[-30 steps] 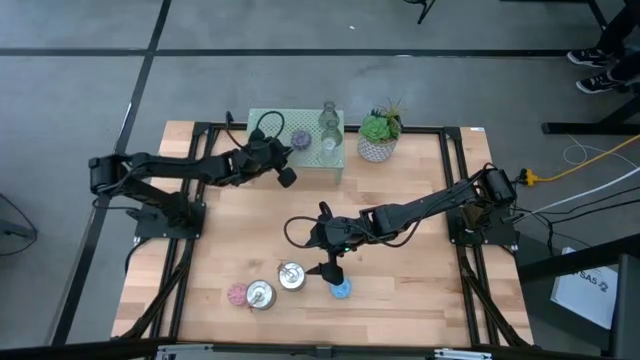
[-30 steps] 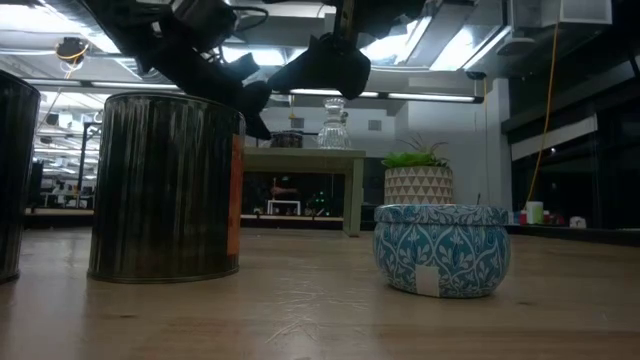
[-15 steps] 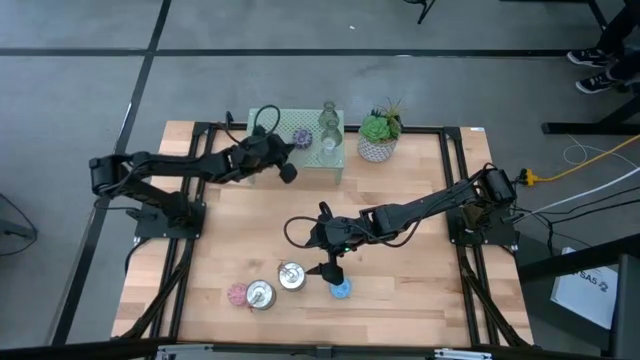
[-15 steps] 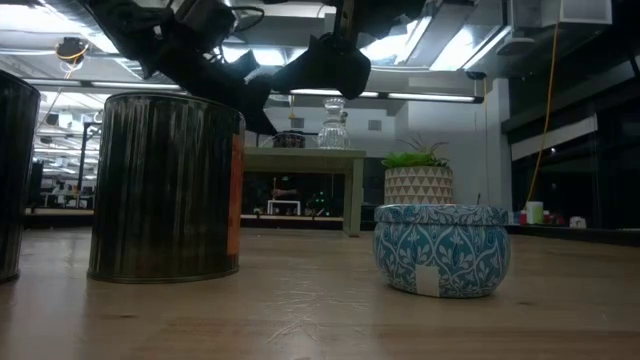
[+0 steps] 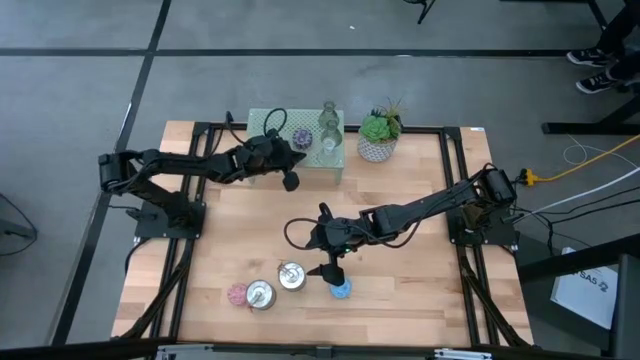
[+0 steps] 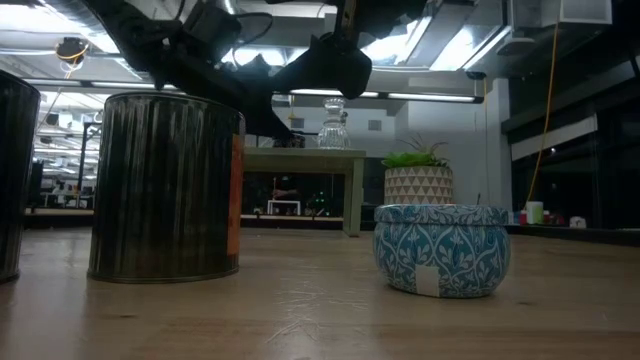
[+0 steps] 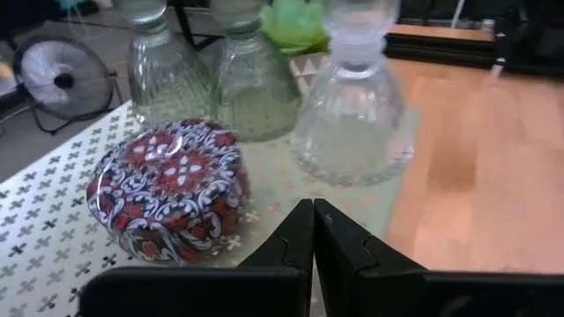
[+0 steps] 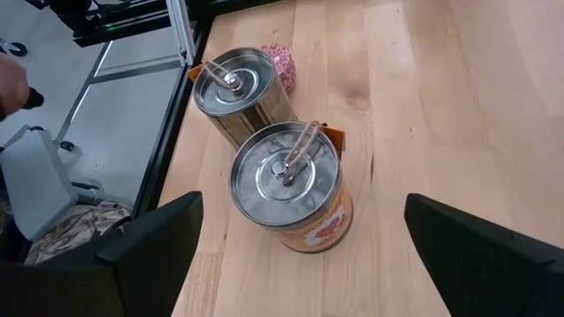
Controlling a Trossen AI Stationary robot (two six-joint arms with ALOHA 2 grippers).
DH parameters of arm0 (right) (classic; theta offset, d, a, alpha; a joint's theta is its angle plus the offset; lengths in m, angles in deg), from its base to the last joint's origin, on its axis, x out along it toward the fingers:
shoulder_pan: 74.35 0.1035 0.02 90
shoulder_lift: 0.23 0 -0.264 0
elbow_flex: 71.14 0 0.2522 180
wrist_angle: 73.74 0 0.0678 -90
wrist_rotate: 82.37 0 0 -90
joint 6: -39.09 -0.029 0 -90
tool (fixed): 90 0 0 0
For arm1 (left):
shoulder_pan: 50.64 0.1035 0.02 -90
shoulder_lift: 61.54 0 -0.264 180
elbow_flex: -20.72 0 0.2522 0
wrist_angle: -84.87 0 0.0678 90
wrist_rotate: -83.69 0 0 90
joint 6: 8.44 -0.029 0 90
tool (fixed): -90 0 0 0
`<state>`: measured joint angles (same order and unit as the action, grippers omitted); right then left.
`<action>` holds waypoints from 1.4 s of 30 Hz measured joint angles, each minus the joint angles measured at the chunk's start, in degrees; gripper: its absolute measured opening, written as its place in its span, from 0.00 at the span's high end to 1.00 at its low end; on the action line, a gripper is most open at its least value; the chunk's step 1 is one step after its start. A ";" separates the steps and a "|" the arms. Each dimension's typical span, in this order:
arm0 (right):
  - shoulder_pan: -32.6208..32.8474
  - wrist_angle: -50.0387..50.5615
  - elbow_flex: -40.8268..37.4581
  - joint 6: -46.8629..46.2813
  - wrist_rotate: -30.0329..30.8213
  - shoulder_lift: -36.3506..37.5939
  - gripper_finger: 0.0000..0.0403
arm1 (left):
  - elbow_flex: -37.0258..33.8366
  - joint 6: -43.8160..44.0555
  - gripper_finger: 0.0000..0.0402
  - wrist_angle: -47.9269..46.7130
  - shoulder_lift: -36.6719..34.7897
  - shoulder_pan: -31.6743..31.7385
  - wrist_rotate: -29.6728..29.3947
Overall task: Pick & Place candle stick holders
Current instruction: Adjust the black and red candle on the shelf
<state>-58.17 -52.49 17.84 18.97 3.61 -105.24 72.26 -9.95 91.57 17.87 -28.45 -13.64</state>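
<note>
The right end effector (image 5: pixel 328 270), fingers spread wide, is hanging over the nearer silver tin (image 8: pixel 289 186); it should descend centred, straddling the lid. The left end effector (image 7: pixel 313 231), pressed together, is moving beside the patterned tin (image 7: pixel 167 187).

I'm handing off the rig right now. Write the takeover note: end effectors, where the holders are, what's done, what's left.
Left end effector: shut, empty, at the mesh stand.
Right end effector: open, empty, above the two silver tins near the front edge.
On the stand: patterned purple tin and three glass holders.
On the table near the front: two silver tins, pink holder, blue tin.
Done: four holders on the stand. Left: the four front ones, assuming they go there too.
</note>
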 joint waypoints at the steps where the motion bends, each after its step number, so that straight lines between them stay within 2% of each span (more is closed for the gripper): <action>1: 0.00 0.00 0.00 0.00 -0.01 0.00 0.03 | 0.00 0.12 0.99 0.85 0.60 0.30 -0.15; 10: 0.00 0.00 0.00 0.00 0.00 0.00 0.03 | 0.00 0.23 0.98 5.72 2.72 2.30 -6.63; 18: 0.00 -0.02 0.00 0.00 0.00 -0.02 0.03 | 0.00 -1.08 1.00 9.43 2.72 5.35 -6.58; 30: 0.00 -0.02 0.00 0.02 0.02 -0.02 0.03 | 2.55 -2.43 1.00 8.05 2.72 7.96 -6.47; 32: 0.00 -0.02 0.00 0.02 0.00 -0.02 0.03 | 3.03 -1.47 0.99 7.99 2.55 7.92 -3.84; 37: 0.00 0.07 0.00 0.02 -0.01 -0.02 0.03 | 3.67 -0.13 0.99 8.12 0.80 6.40 12.39; 39: 0.00 0.07 0.00 0.07 0.00 -0.02 0.03 | 3.63 -1.34 1.00 6.28 0.89 5.21 13.70; 42: 0.00 0.07 0.00 0.15 0.00 -0.02 0.03 | 3.63 -4.14 0.99 2.83 1.03 3.99 10.81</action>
<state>-58.17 -52.42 17.84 19.12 3.61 -105.26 75.89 -14.09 94.39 18.89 -24.47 -2.84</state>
